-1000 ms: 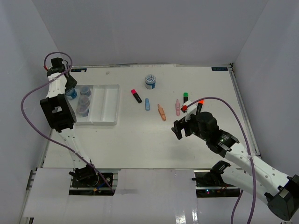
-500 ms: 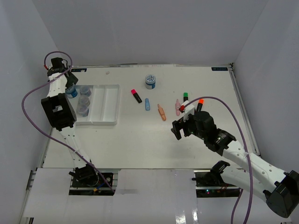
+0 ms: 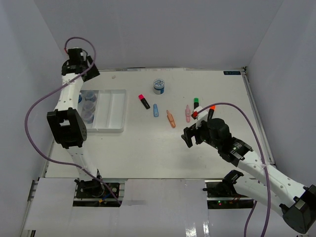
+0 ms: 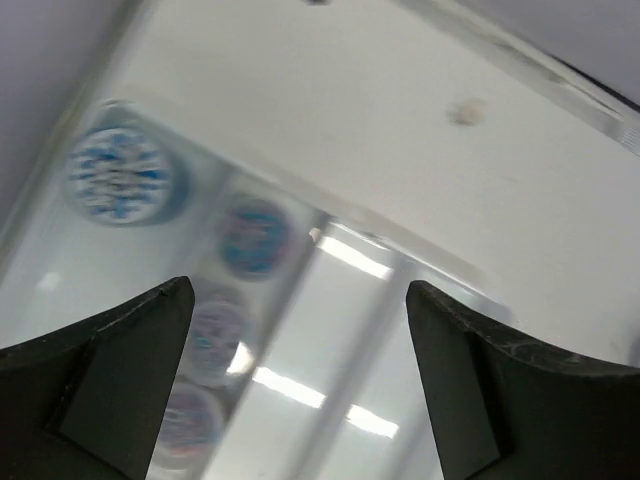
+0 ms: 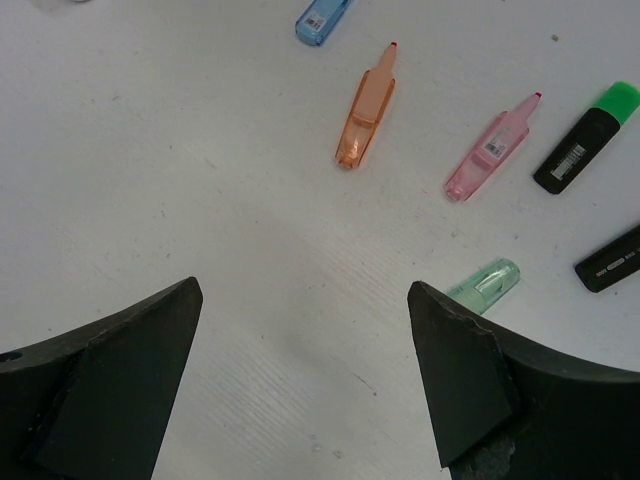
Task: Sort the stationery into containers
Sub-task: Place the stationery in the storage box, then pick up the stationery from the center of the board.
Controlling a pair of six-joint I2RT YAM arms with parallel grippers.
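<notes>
Four jars [image 4: 255, 235] inside tray [image 3: 114, 108] | fifth jar [image 3: 158, 86] right of tray | markers [image 5: 365, 110], highlighters [image 5: 585, 150] farther right | left gripper [image 4: 298, 320], right gripper [image 5: 302, 300]: jaws spread, empty

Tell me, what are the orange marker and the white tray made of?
The orange marker looks like see-through plastic: its smooth, tinted body seems to let light through. The tray is probably glossy white plastic, since bright streaks of light shine off its compartments in the left wrist view.
</notes>
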